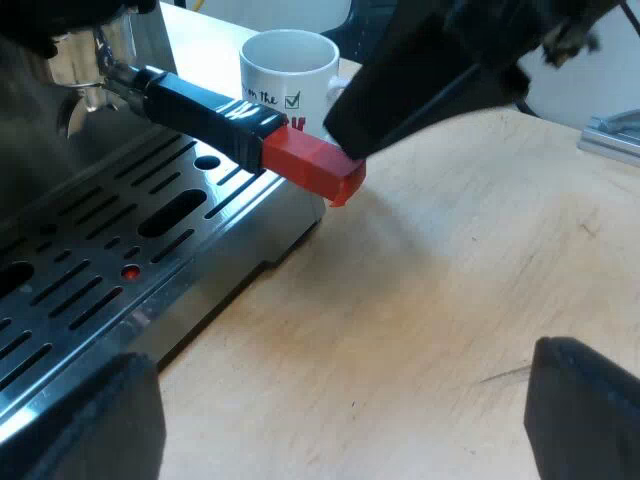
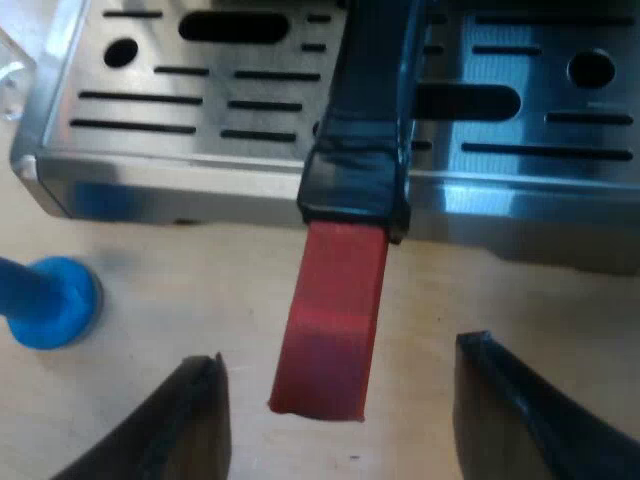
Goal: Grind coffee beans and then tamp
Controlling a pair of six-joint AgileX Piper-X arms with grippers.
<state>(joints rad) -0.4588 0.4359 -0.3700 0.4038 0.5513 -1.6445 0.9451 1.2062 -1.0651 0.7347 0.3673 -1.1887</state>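
The metal holder is locked into the espresso machine's front, its dark handle (image 1: 205, 110) reaching out over the drip tray (image 1: 100, 260) and ending in a red tip (image 1: 312, 165). My right gripper (image 2: 345, 425) is open, its fingers (image 2: 195, 420) standing either side of the red end (image 2: 330, 320) without touching it. In the left wrist view the right arm's gripper (image 1: 430, 70) hangs just over the red tip. My left gripper (image 1: 340, 430) is open above the wooden table beside the tray, holding nothing. A blue tamper (image 2: 45, 300) lies on the table by the tray's edge.
A white mug (image 1: 290, 65) with printed text stands on the table just beyond the red tip. The slotted steel drip tray (image 2: 200, 110) runs under the handle. A grey metal object (image 1: 615, 135) sits far off on the wooden table (image 1: 430, 300).
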